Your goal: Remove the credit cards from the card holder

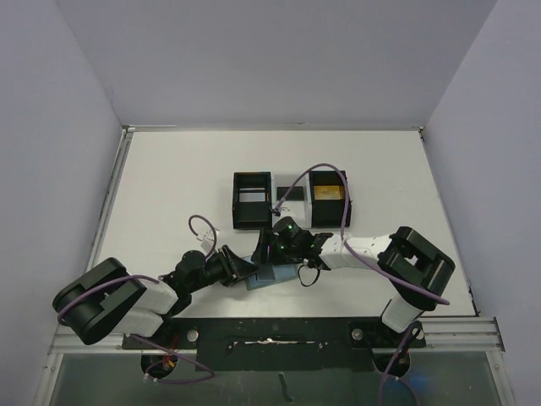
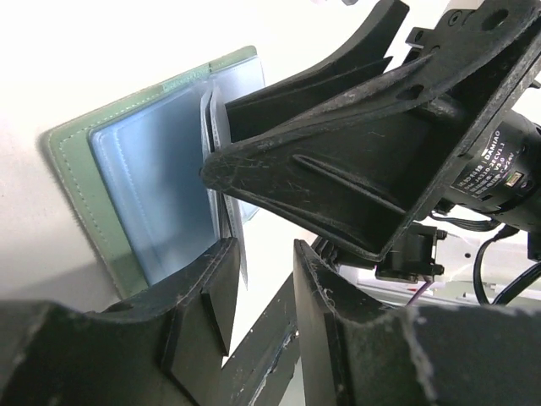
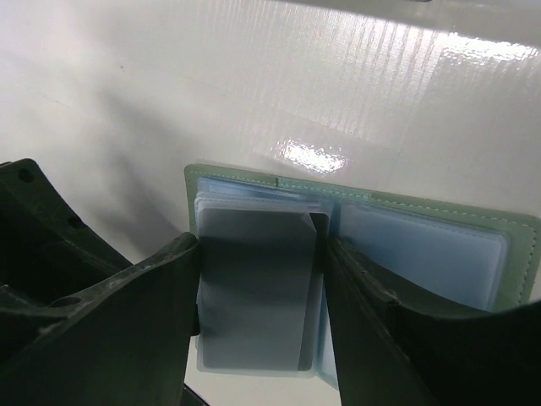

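A white worktop [image 1: 169, 194] walled in pale grey carries the open holder [image 3: 439, 254], which lies flat directly under both hands, at the near edge. The right hand [image 3: 262, 249] is pinching the stack of clear sleeves [image 3: 254, 347], one finger on each long edge, with a dark grey card [image 3: 254, 279] showing in the top sleeve. The left hand [image 2: 264, 254] stands partly open at the holder's near corner. A sleeve edge hangs just beside one of its fingers, and as far as that close view shows, nothing is clamped. Spread out, the holder's long axis runs across the right hand, from finger to finger and beyond. Its spine and the card's long axis run along the fingers, back towards the wrist. Which end of the sleeve is the mouth I cannot tell. The main risk is that the right hand has plastic rather than card. If it pulls now, the whole holder would probably come up or slide with it, because the left hand is not pinning it. Squeezing the sleeves across their width could also bow them and jam the card inside. The two hands are crowded together over one small thing, so a careless reach by the left could knock the right fingers.
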Tool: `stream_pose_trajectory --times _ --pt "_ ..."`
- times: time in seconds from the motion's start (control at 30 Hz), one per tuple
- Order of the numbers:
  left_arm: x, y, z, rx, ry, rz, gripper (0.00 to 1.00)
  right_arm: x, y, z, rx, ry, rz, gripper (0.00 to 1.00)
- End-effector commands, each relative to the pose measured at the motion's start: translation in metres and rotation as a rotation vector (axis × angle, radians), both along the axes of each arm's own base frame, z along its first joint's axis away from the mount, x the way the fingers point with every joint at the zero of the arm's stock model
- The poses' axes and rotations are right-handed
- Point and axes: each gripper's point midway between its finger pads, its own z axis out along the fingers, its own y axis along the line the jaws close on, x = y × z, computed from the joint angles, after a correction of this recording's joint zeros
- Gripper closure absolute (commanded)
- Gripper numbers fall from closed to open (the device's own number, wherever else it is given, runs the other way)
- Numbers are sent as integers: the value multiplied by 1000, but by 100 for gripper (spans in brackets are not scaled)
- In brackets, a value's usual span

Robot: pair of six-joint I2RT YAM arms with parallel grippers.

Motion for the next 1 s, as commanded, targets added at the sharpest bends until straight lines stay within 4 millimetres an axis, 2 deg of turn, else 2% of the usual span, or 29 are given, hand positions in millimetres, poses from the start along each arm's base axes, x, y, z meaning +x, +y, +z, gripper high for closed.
stream_pose_trajectory --times 0.0,0.17,0.3,0.5,0.63,0.83,0.9,0.97 --pt "9 -9 27 -93 -81 6 69 -5 8 14 79 9 23 47" --pt "11 -9 21 -81 -71 15 71 -6 8 17 102 13 28 47" --pt "13 -2 3 -13 -36 45 72 -6 6 19 131 21 24 47" --pt "14 6 -11 87 -23 59 67 -5 3 16 139 35 16 46" --pt "15 1 2 57 -62 41 63 -6 4 16 145 40 19 46" --pt "12 -22 35 -37 -152 -81 57 -4 3 13 133 46 13 46" --pt "9 -27 37 -56 -159 -115 57 -4 3 13 128 48 12 46" --pt "8 -28 30 -49 -135 -123 57 -3 4 13 125 47 13 46"
